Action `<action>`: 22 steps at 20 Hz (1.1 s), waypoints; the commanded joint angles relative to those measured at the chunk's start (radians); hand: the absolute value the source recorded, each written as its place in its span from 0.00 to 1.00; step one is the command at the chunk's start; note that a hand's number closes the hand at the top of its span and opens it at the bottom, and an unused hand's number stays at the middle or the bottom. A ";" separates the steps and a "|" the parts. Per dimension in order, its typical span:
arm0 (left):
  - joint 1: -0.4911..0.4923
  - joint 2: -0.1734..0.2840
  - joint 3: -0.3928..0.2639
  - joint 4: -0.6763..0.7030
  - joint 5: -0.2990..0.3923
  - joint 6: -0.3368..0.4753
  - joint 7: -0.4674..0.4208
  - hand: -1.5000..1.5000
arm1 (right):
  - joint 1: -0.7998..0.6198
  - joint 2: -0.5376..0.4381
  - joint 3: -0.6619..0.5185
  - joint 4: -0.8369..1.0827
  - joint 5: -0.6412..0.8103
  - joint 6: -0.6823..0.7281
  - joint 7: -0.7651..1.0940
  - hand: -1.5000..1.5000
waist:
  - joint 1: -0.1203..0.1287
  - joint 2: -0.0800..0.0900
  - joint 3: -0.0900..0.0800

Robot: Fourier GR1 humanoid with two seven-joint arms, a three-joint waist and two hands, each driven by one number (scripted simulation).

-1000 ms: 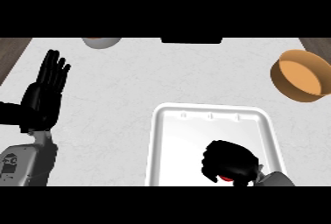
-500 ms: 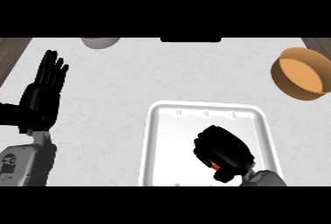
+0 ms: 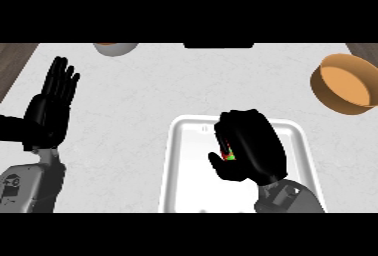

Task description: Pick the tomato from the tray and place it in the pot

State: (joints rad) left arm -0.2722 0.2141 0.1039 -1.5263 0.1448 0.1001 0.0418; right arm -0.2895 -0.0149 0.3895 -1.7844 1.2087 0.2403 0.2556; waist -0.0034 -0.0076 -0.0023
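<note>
My right hand (image 3: 249,147) hovers over the white tray (image 3: 187,165), its fingers curled round the tomato (image 3: 228,154). Only a sliver of red and green shows between thumb and fingers; the rest of the tomato is hidden. The orange-brown pot (image 3: 347,84) stands at the far right of the counter, up and to the right of that hand. My left hand (image 3: 50,107) rests open at the left edge, fingers up.
A grey bowl (image 3: 115,48) sits at the counter's back edge, left of centre. A dark object (image 3: 218,45) lies at the back edge in the middle. The counter's wooden border shows at both upper corners.
My right hand has risen from the tray's near part toward its far end with the tomato in it, moving up and slightly left in view. The left hand has stayed put.
</note>
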 commanded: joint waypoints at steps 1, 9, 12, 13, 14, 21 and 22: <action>-0.029 0.009 0.003 0.005 0.005 -0.007 0.022 0.50 | -0.156 0.014 -0.098 -0.067 0.021 0.012 0.210 1.00 | 0.003 0.004 0.001; -0.044 -0.011 -0.015 -0.046 -0.022 0.040 0.075 0.50 | -0.246 -0.072 -0.374 -0.192 0.029 -0.005 0.225 1.00 | 0.000 0.006 0.003; 0.019 0.043 0.051 -0.037 0.042 -0.045 0.024 0.50 | -0.230 -0.137 -0.488 -0.252 -0.045 0.023 0.203 1.00 | 0.001 0.006 0.002; -0.003 -0.006 0.013 -0.022 0.008 0.000 0.024 0.50 | -0.256 -0.180 -0.555 -0.199 -0.079 0.025 0.174 1.00 | -0.001 0.007 0.002; 0.052 -0.001 -0.001 -0.092 0.001 -0.005 0.036 0.50 | -0.226 -0.216 -0.600 -0.219 -0.122 0.058 0.154 1.00 | 0.002 0.005 0.003; 0.039 -0.031 -0.018 -0.051 -0.028 0.007 -0.007 0.50 | -0.214 -0.431 -0.819 0.110 -0.243 0.010 -0.073 1.00 | 0.005 0.010 0.003; 0.011 -0.056 -0.044 -0.060 -0.052 0.046 0.029 0.50 | -0.237 -0.460 -0.874 0.148 -0.296 0.012 -0.103 1.00 | 0.003 0.009 0.003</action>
State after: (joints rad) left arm -0.2589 0.1948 0.0982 -1.5671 0.1304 0.1070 0.0550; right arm -0.5228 -0.3711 -0.3604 -1.7628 0.9965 0.2627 0.2585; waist -0.0010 0.0011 0.0005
